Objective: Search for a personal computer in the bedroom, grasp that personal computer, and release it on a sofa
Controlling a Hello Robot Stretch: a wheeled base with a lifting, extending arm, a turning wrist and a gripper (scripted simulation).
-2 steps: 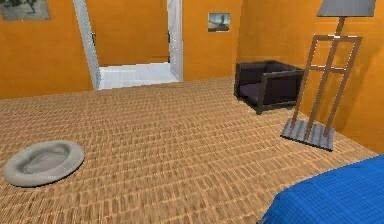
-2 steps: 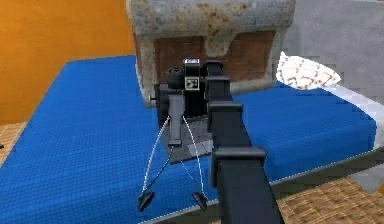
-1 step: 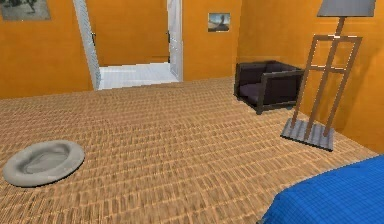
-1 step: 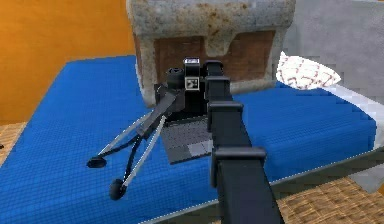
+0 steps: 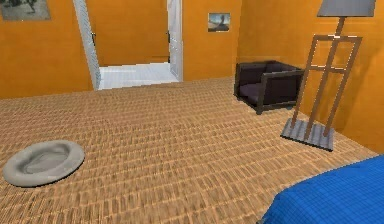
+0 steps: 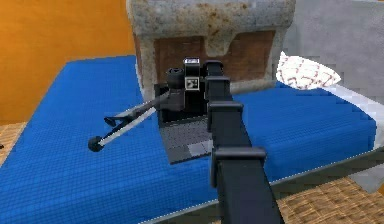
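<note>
Blue bed (image 6: 70, 175): its cover spreads under and all round the pincer in the arm side view.
Pincer (image 6: 100, 140): a dark body sits left of two white marked squares, and two thin fingers (image 6: 135, 115) slant down and to the left over the cover. Only bare blue cover lies at their tips, so it holds nothing. Whether the fingers are spread or pressed together cannot be told.
Laptop (image 6: 188, 140): dark grey with its lid up, it lies on the bed just right of the pincer's tips and behind its body. Touching or apart cannot be told.
Arm (image 6: 238, 170): a dark square bar rises from the bottom edge, right of the pincer, and crosses the laptop's right side.
Chest (image 6: 215, 25): mottled brown and grey, beyond the pincer.
Pillow (image 6: 305, 70): white with a red pattern, well to the right of the pincer, at the bed's head.
Wall (image 6: 55, 30): orange, beyond the pincer to its left.
Forward view: a dark armchair (image 5: 268, 85) stands by an orange wall, with a floor lamp (image 5: 325, 90) on a wooden frame near it. There is also a white doorway (image 5: 135, 40), a small picture (image 5: 220, 21) beside the doorway, and a grey round cushion (image 5: 43, 162) on the wooden floor (image 5: 180, 140).
</note>
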